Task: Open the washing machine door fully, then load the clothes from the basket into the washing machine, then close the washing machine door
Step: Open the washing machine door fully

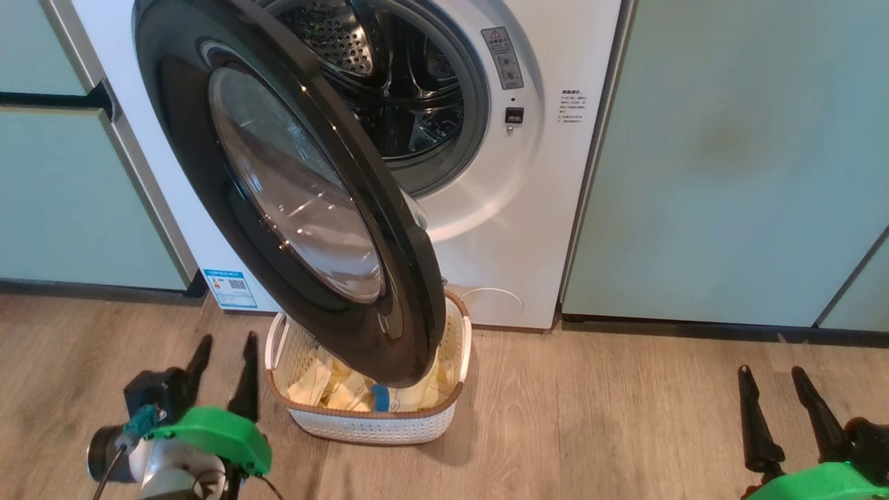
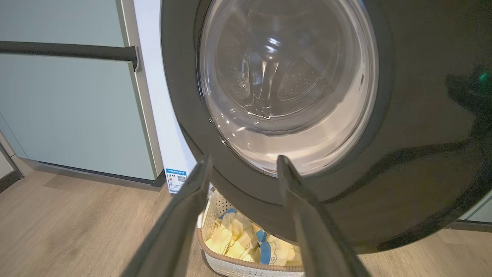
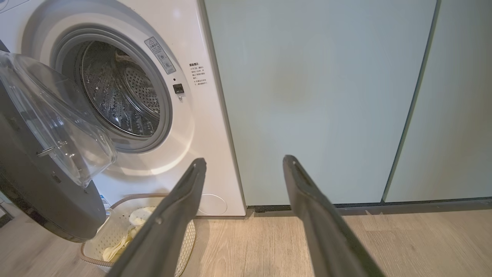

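Head high, wrists low — shared basket

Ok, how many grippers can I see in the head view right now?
2. The left gripper is at the lower left, just left of the basket; the right gripper is at the lower right above the wooden floor. Both are open and empty.

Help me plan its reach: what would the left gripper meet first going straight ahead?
The door: the left gripper points at its black lower rim, though depth is unclear.
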